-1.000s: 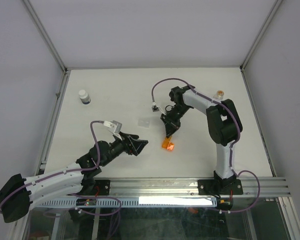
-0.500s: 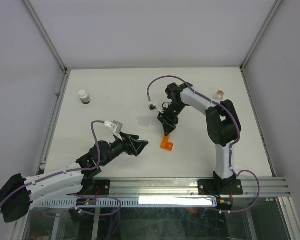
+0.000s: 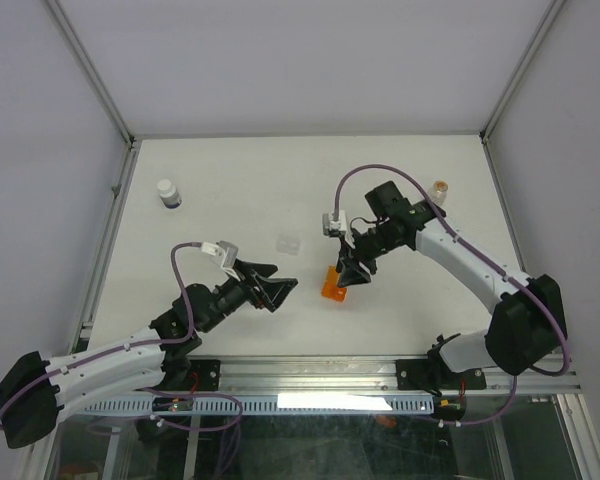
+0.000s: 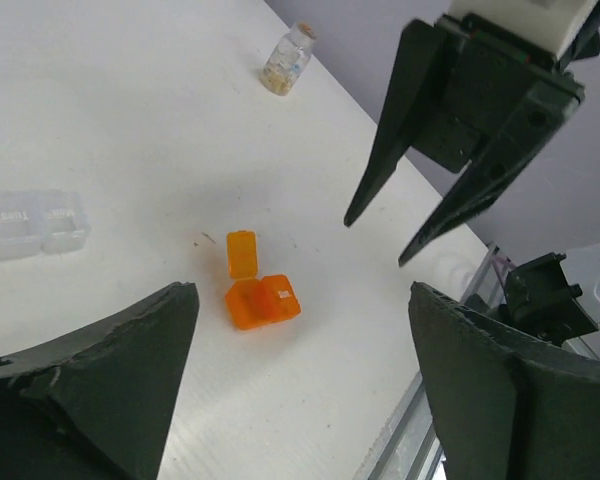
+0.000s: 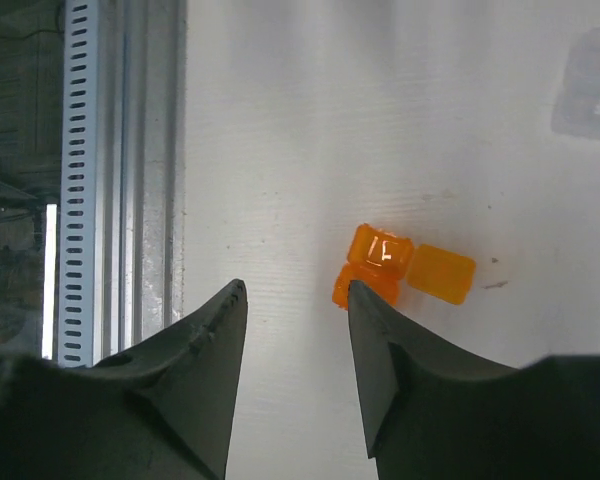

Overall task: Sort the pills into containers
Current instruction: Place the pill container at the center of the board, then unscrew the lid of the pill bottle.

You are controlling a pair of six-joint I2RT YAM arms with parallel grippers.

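Note:
The stubby translucent orange two-cell box lies on the white table with its lid flipped open; it also shows in the left wrist view [image 4: 262, 301] and the right wrist view [image 5: 378, 260]. My right gripper [image 3: 348, 275] is open and empty, hovering just right of and above the cup, with one fingertip [image 5: 352, 292] over its edge. My left gripper [image 3: 278, 288] is open and empty, left of the box and facing it. The white bottle with a dark band [image 3: 168, 193] stands far left. The clear vial [image 3: 440, 188] holding tan bits stands far right. Loose pills are too small to make out.
A small clear two-cell plastic box [image 3: 288, 243] lies behind the orange box, and shows in the left wrist view [image 4: 35, 222]. A metal rail [image 3: 380, 372] runs along the table's near edge. Frame posts and grey walls bound the table.
The right arm has swung its elbow out to the right and low. Its gripper has shifted slightly right and nearer beside the orange box. The box and the left gripper have barely moved.

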